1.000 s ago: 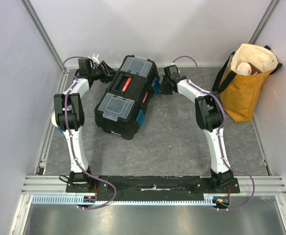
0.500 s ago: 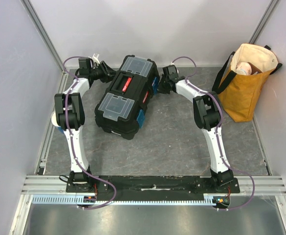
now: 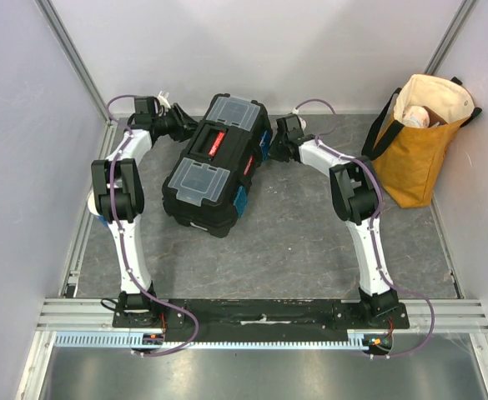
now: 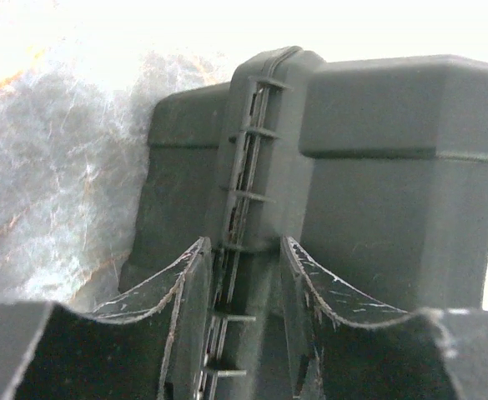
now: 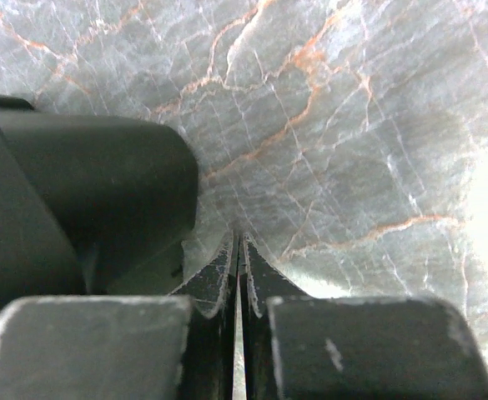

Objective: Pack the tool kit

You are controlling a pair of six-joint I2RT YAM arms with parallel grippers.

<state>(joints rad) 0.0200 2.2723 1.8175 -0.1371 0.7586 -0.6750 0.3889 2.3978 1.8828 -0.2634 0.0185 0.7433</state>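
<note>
Desk point(image 3: 310, 242) with a grey marbled top carries the black toolbox point(image 3: 214, 171), which lies closed and slanted in the far-left part with its clear lids up. The mustard tote bag point(image 3: 419, 142) stands well apart by the right wall. In the last second the right arm has moved a little toward the box, so the right tool point(image 3: 270, 150) is now just beside its far-right end, at the blue side latch point(image 3: 264, 146), which shows less than before. This tool is fully closed, with nothing between its tips. The left tool point(image 3: 185, 127) has stayed at the opposite side; it is partly open and its fingers point(image 4: 185, 283) clasp a ribbed ridge of the box. I judge that the latch is being pressed shut while the left arm steadies the box, so the packing seems near its end. No loose hand tools are visible.
</note>
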